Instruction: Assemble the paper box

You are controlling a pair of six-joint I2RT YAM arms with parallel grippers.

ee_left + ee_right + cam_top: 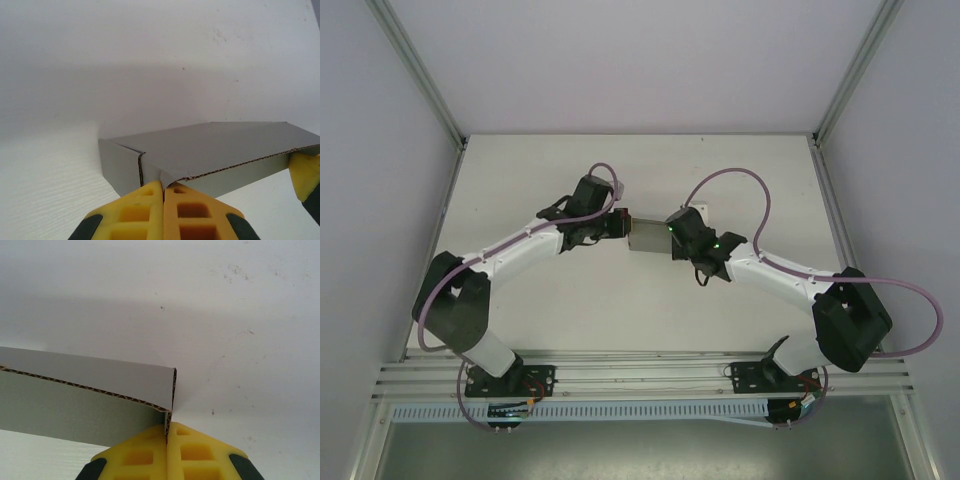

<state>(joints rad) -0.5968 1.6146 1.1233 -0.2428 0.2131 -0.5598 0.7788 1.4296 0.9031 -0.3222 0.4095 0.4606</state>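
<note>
Jaws on both of your arms are closed, and each pair is pinching the paper box (648,240). On your left wrist camera, the left jaws' yellow fingers (135,212) meet with no gap. A crumpled corner of the grey corrugated board is caught right at their tips. On your right wrist camera, the right jaws' fingers (200,450) are pressed together the same way. The raw fluted edge of an end panel (173,390) runs down into the seam between them.

From above, you see the box as a small grey rectangle near the middle of the white counter (620,320), held between the two wrists. The left jaws grip its left end and the right jaws its right end. Your arms reach in from either side and bend toward each other, each with a mauve cable (725,173) looping off it.

Your left wrist view shows the box partly formed. A short side wall (117,167) stands upright on the left, and a broad panel (225,142) slopes away to the right, its cut edge showing brown flutes. At the far right of that view, a yellow fingertip (302,172) of the right jaws touches that panel's end. You cannot tell from these views whether the box's underside rests on the counter or hangs just above it.
</note>
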